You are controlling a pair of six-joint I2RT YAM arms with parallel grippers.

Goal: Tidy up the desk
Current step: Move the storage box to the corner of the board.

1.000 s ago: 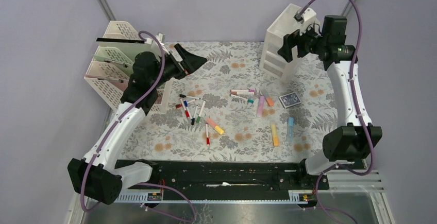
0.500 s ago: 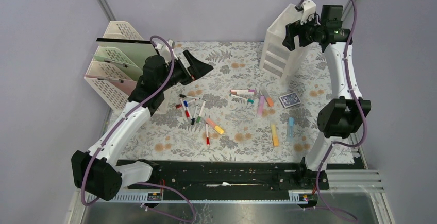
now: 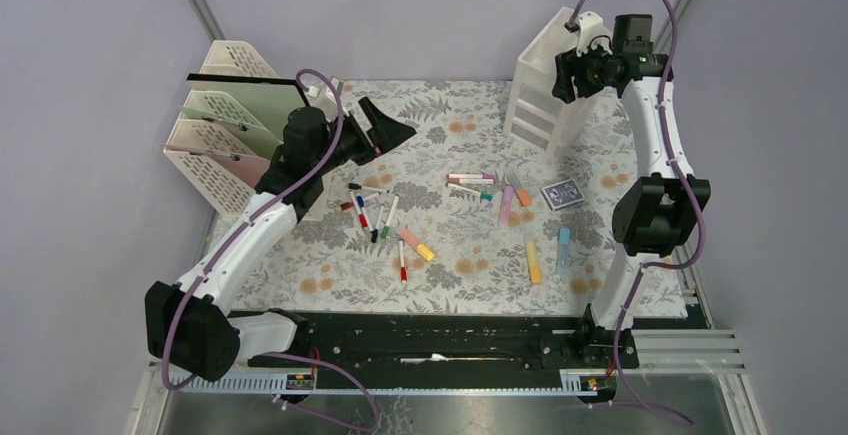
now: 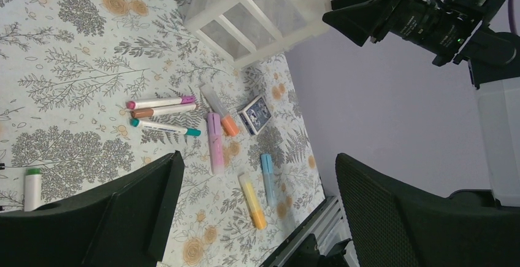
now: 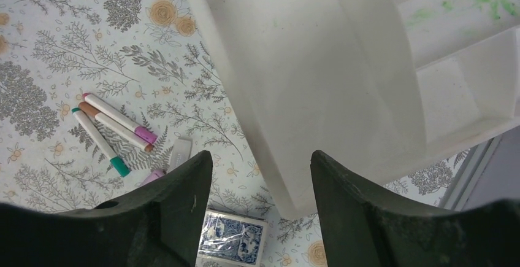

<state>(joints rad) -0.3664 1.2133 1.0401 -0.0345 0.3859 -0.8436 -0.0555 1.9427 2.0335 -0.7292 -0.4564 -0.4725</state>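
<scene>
- The right gripper (image 3: 566, 75) has come down over the white drawer unit (image 3: 532, 113); its jaws stand apart, empty.
- The left gripper (image 3: 385, 127) has edged rightward, jaws spread wide, holding nothing.
- The desk (image 3: 450, 290) lies beneath both, with markers (image 3: 378, 210) scattered across its middle.

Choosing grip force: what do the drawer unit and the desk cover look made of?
The drawer unit looks like white plastic, semi-matte, its drawer fronts translucent. The desk seems covered in matte printed cloth: no glare, leaf-and-flower pattern.
</scene>
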